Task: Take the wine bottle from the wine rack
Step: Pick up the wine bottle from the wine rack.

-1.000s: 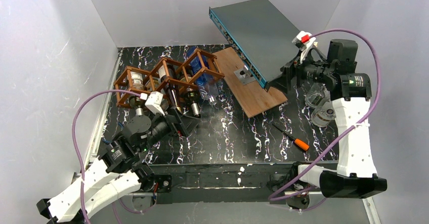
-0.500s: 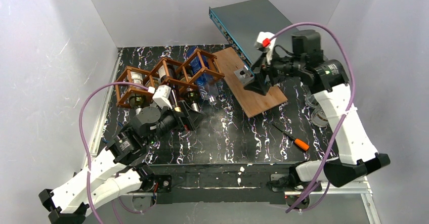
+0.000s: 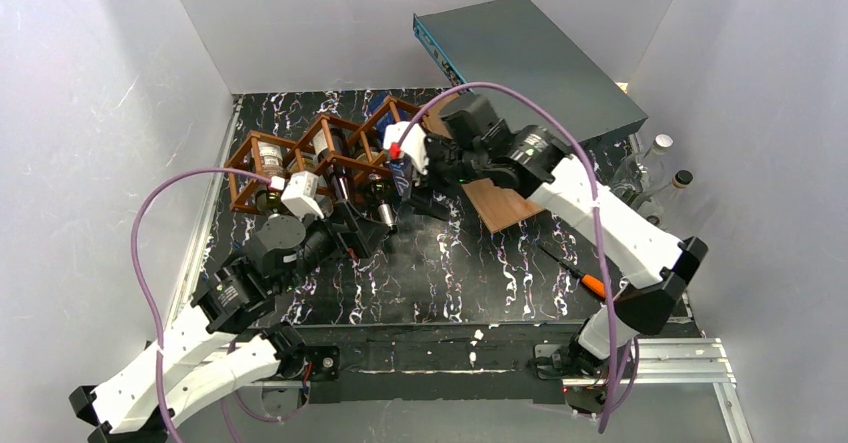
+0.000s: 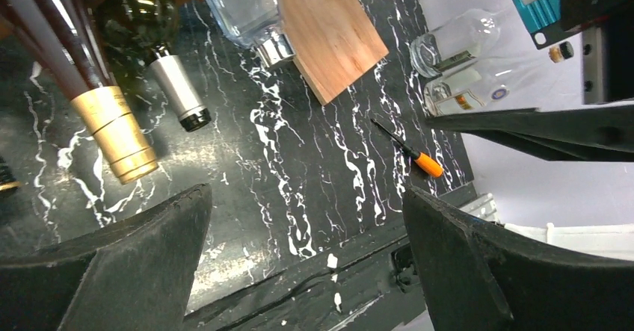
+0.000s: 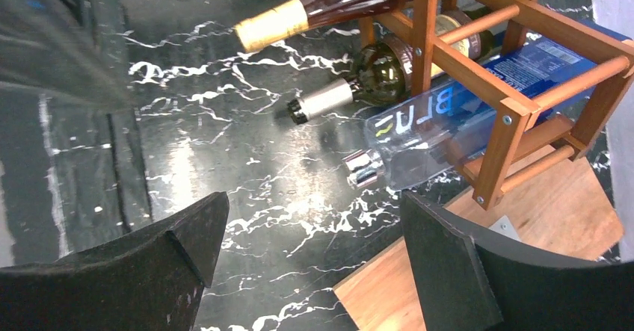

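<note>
The reddish-brown lattice wine rack (image 3: 240, 168) stands at the back left and also shows in the right wrist view (image 5: 516, 110). Bottles lie in it with necks toward me: a dark one with a gold foil neck (image 4: 119, 133) (image 5: 277, 25), a green one with a silver cap (image 4: 176, 96) (image 5: 351, 84), and a clear one with a blue label (image 5: 441, 129) (image 4: 243, 6). My left gripper (image 3: 362, 235) (image 4: 306, 264) is open and empty just in front of the necks. My right gripper (image 3: 428, 203) (image 5: 314, 249) is open and empty beside the clear bottle's cap, at the rack's right end.
A flat wooden board (image 3: 510, 203) (image 5: 523, 271) lies right of the rack, under my right arm. A blue-grey box (image 3: 530, 53) leans at the back. An orange-handled screwdriver (image 3: 590, 281) (image 4: 420, 161) lies front right. Two clear glass bottles (image 3: 660, 168) (image 4: 452, 47) stand by the right wall.
My right arm has swung from the back right, across the board, to the rack's right end. My left gripper has crept a little closer to the bottle necks.
</note>
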Robot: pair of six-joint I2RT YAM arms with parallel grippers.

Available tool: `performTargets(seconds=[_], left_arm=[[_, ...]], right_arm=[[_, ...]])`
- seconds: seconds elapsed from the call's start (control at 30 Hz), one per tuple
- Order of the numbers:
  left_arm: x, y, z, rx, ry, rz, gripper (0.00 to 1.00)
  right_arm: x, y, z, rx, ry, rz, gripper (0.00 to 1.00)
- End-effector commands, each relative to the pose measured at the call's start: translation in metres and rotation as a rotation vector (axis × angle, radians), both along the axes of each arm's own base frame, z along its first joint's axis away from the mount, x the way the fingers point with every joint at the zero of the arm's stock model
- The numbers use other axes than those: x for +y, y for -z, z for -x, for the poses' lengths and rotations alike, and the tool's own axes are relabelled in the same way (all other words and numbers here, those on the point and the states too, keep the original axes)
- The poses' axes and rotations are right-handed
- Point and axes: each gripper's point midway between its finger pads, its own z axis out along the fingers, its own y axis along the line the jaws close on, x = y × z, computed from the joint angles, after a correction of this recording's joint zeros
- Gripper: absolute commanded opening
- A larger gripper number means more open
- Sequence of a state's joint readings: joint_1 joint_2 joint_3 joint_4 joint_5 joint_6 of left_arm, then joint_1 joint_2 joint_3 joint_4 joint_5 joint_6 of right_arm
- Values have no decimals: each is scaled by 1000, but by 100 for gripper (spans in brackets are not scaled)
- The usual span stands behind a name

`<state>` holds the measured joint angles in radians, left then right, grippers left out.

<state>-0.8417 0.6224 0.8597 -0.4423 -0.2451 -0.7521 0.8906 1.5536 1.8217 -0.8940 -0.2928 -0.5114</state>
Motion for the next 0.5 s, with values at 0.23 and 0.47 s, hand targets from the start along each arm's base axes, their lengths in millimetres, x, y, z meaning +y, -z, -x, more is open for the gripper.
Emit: performTargets(seconds=[0.23, 0.47], left_arm=[[42, 5, 8, -27, -119, -28, 98], [51, 8, 15, -32, -130, -6, 98]], right_arm=[[36, 30, -66, -120, 396, 19, 98], [40, 57, -96, -142, 731, -35, 98]])
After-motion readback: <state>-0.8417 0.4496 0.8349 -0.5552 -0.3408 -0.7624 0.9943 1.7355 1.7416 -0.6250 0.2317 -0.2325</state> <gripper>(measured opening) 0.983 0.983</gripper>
